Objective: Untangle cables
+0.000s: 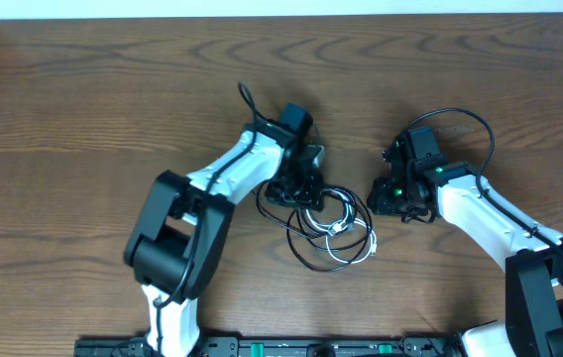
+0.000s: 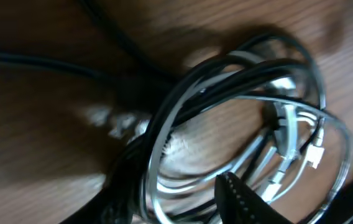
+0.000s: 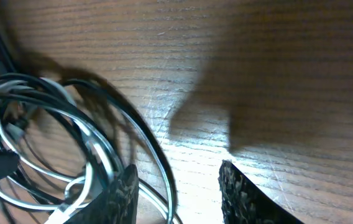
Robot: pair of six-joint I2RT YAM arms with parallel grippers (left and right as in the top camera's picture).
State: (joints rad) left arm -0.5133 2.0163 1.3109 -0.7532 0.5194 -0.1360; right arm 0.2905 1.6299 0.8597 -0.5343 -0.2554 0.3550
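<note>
Near the middle of the overhead frame, slightly low and right of centre, on the wooden table (image 1: 83, 89): black cable (image 1: 297, 248) and white cable (image 1: 347, 260), looped through each other in one loose heap. At the heap's upper-left edge, right over the loops, left gripper (image 1: 299, 188); just beside the heap on its right, right gripper (image 1: 400, 198). In the left wrist view, blurred: black cable (image 2: 226, 68) arching across the upper middle over paler white cable (image 2: 341, 146) strands, with a small white plug (image 2: 316, 157) at right. Two dark fingertips (image 2: 238, 199) showing, either side of bottom centre, against the coils. That gripper is partly open. Cannot tell from any view whether it is closing. In the right wrist view, right gripper (image 3: 179, 196) partly open and holding nothing, textured fingers (image 3: 242, 196) at the bottom edge. Black cable (image 3: 142, 134) curving down the picture between them, close to the left-hand one. White cable (image 3: 92, 146) loops further left, filling that frame's left half.
</note>
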